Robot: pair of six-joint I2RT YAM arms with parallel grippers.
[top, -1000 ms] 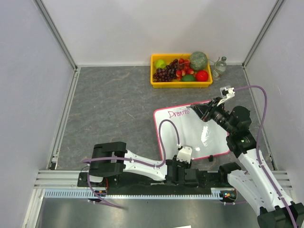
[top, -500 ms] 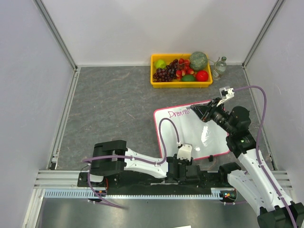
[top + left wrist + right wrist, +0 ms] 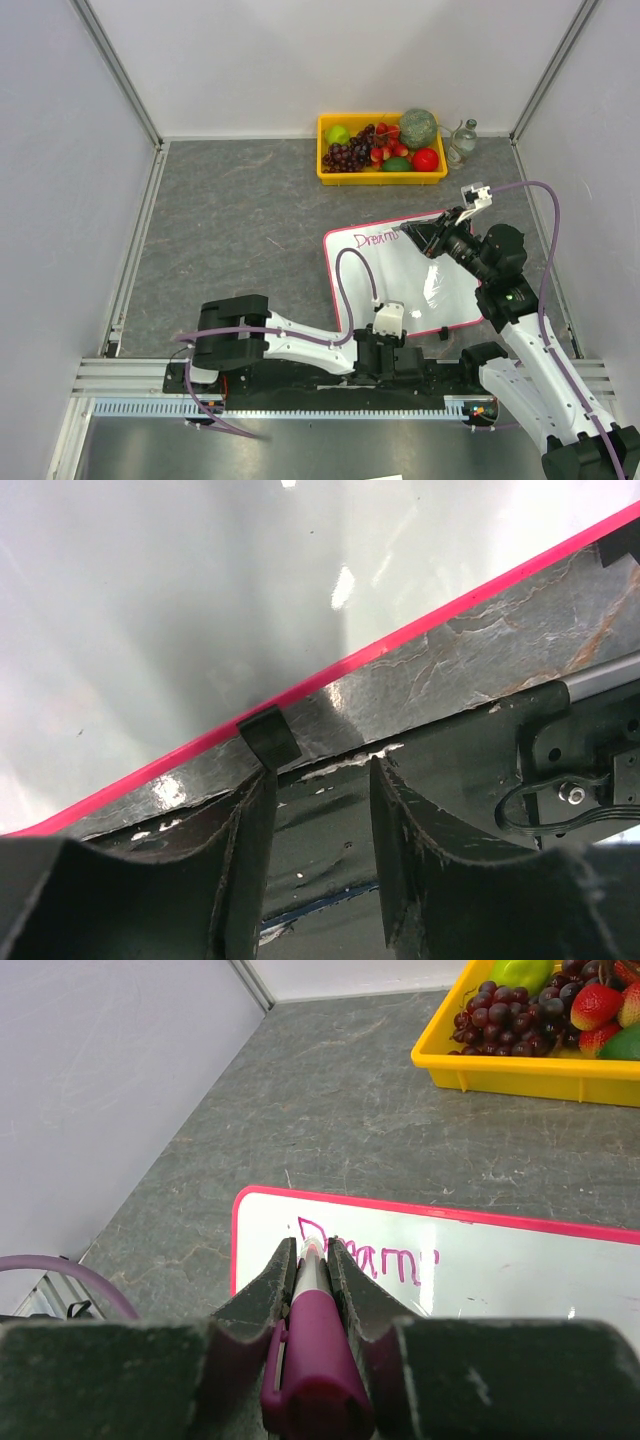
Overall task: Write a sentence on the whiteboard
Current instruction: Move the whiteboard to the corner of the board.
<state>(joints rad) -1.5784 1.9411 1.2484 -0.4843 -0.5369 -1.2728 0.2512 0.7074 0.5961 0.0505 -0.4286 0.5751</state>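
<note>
The whiteboard (image 3: 400, 285) lies flat at the right front, white with a pink-red rim. The sentence (image 3: 376, 238) is one magenta word, "Dream", near its far left corner, and it also shows in the right wrist view (image 3: 385, 1258). My right gripper (image 3: 410, 233) is shut on a magenta marker (image 3: 312, 1360). The marker's tip hangs over the board by the word, and I cannot tell whether it touches. My left gripper (image 3: 320, 780) is open and empty at the board's near rim (image 3: 330, 670). Its left finger sits next to a small black clip (image 3: 265, 735).
A yellow tray (image 3: 330, 178) of grapes, strawberries and other fruit stands at the back of the grey table. A small glass bottle (image 3: 462, 142) stands right of the tray. White walls close in the left, back and right sides. Purple cables loop from both arms.
My right gripper with the marker has shifted very slightly over the word. My left wrist has crept a little along the board's near edge.
</note>
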